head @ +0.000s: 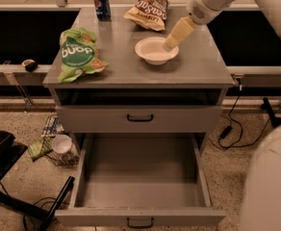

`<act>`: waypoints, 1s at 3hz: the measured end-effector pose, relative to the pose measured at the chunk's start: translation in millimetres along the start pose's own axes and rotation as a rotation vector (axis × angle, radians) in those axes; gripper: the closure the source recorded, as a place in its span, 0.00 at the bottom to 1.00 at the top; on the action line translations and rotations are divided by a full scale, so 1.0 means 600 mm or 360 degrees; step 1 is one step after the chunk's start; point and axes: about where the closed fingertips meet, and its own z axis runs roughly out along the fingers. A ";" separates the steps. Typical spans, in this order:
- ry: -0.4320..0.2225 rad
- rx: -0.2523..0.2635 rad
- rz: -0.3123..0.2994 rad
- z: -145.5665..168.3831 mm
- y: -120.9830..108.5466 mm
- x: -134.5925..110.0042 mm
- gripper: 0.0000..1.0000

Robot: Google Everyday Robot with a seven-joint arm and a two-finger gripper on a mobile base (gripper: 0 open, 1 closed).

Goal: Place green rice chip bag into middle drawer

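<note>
The green rice chip bag (79, 55) lies on the left side of the grey cabinet top (198, 71), logo facing up. The middle drawer (140, 215) is pulled wide open below and holds nothing. My gripper (177, 35) hangs over the right side of the cabinet top, just above the right rim of a white bowl (155, 50), well to the right of the green bag. It holds nothing that I can see.
A tan-and-brown chip bag (147, 8) and a blue soda can (101, 4) stand at the back of the top. The upper drawer front (140, 118) is shut. A wire basket with litter (54, 146) sits on the floor at left. Cables run at right.
</note>
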 end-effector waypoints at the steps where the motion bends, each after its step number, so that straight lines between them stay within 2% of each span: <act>1: -0.0005 -0.0040 -0.0043 0.020 0.013 -0.033 0.00; 2: -0.0014 -0.0184 -0.0055 0.073 0.061 -0.124 0.00; 3: -0.0065 -0.0325 0.0013 0.124 0.121 -0.219 0.00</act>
